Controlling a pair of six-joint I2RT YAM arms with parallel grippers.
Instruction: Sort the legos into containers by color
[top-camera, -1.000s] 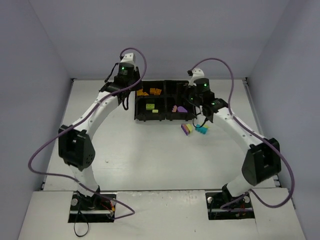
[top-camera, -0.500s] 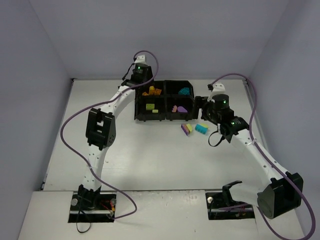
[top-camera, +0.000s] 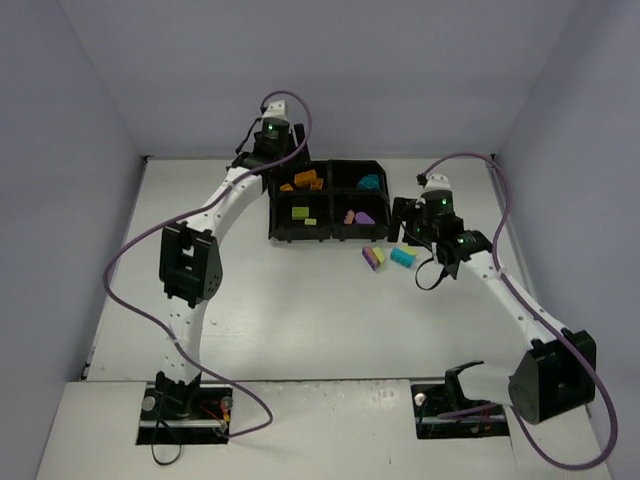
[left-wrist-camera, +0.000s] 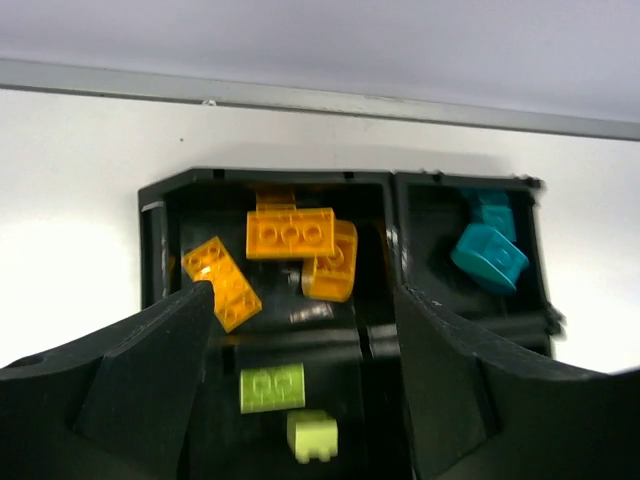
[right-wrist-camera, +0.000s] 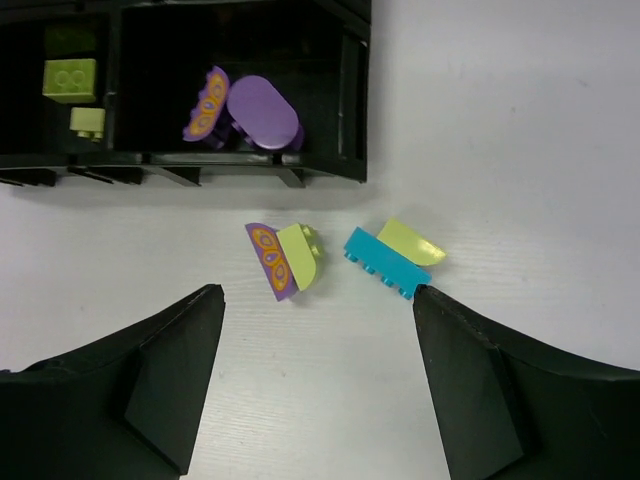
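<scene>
The black four-compartment tray (top-camera: 271, 200) stands at the back of the table. In the left wrist view its back-left compartment (left-wrist-camera: 160, 240) holds orange legos (left-wrist-camera: 290, 233), the back-right teal ones (left-wrist-camera: 488, 255), and the front-left yellow-green ones (left-wrist-camera: 272, 387). My left gripper (left-wrist-camera: 302, 293) hangs open above the orange compartment with nothing between its fingers. Purple legos (right-wrist-camera: 263, 112) lie in the front-right compartment. On the table in front of the tray lie a purple-and-yellow-green piece (right-wrist-camera: 283, 258) and a teal brick (right-wrist-camera: 387, 264) with a yellow-green piece (right-wrist-camera: 410, 241) against it. My right gripper (right-wrist-camera: 317, 293) is open high above the table, its fingertips well above the teal brick.
A raised ledge (left-wrist-camera: 300, 97) and the back wall run right behind the tray. White table surface (top-camera: 300, 300) stretches in front of the loose pieces. Purple cables (top-camera: 130, 270) loop off both arms, and side walls close in the table.
My left gripper has moved over the tray's back-left compartment and gone from shut to open. The right arm has swung off the tray to the right, then come in toward the loose pieces.
</scene>
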